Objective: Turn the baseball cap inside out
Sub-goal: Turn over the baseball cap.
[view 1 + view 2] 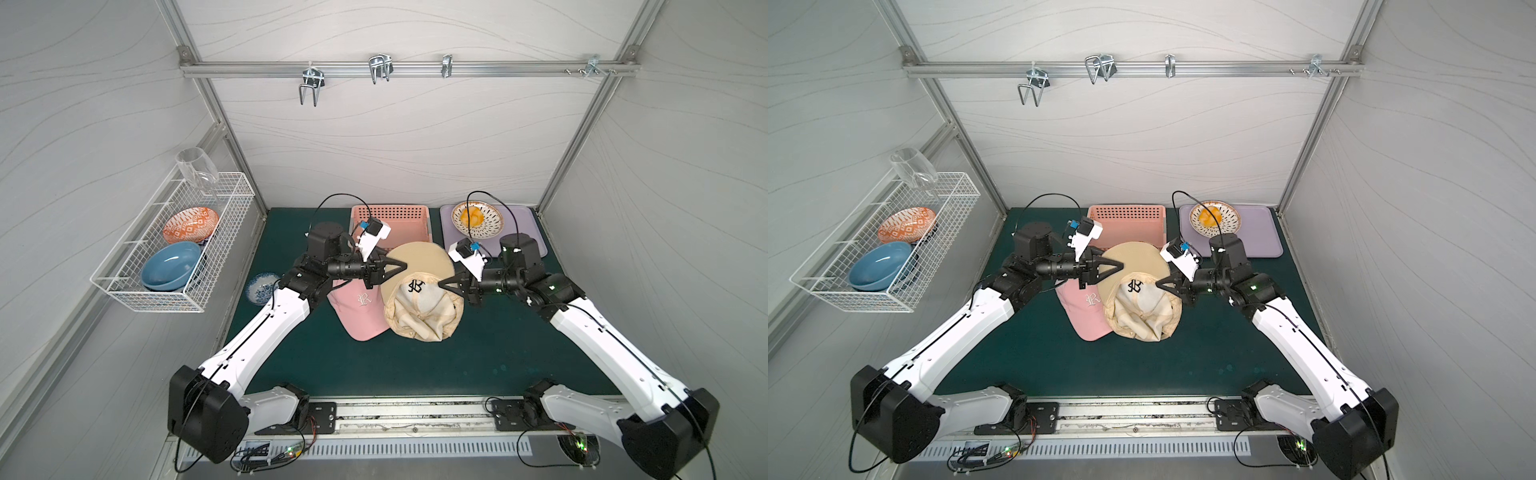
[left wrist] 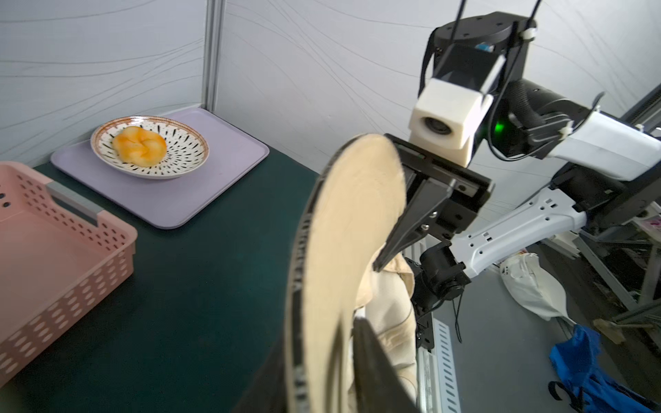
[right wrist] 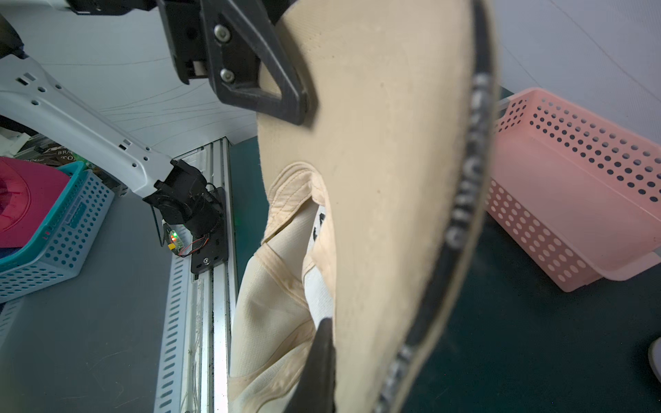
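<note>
We note left fingers (image 1: 401, 264) and right fingers (image 1: 445, 284) pinched shut on the beige baseball cap (image 1: 419, 303) at its brim; shallow edge grips may slip when the crown pulls.

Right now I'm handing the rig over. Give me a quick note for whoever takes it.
Left gripper: shut on the beige cap, at one side of its brim.
Right gripper: shut on the opposite side.
Cap is over the green mat, its edge overlapping the pink cap.
Done: crown shows lining and seam tape outward; looks mostly turned.
Left: check the crown is fully pushed through, then set it down.
</note>
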You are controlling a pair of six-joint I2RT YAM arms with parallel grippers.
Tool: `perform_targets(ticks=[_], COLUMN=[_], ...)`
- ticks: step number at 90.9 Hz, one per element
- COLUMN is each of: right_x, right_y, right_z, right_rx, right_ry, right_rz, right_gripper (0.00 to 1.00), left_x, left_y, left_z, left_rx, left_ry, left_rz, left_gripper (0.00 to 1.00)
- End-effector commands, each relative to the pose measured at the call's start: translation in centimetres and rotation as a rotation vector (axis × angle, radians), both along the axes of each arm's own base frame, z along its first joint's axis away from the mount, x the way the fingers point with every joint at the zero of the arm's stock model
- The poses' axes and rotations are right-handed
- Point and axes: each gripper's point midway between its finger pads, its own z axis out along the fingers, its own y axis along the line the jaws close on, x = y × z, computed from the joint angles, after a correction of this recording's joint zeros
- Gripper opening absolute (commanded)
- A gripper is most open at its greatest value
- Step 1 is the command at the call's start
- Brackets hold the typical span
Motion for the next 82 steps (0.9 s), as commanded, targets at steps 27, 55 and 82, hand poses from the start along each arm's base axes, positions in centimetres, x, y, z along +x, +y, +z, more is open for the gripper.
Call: perform_targets(ticks=[27, 55, 82], right_x=[3.2, 2.6, -1.2], right_y=[-2.1, -3.6, 0.7], right_z=[-0.3, -1.2, -2.9], right_rx=[-0.027, -0.055, -0.048], right_ry=[-0.077, -0.32, -0.557], right_rz=[-0.242, -0.311, -0.104], right_gripper=[0.59, 0.61, 0.61], left_x=[4.0, 8.3, 9.0], left_y=[1.1, 5.7, 8.4], left_z=[3.2, 3.5, 3.3], left_rx=[-0.065, -0.179, -0.307], left_ry=[0.048, 0.359, 0.69], left_rz=[0.32, 0.783, 1.056], left_gripper=[0.0, 0.0, 0.0])
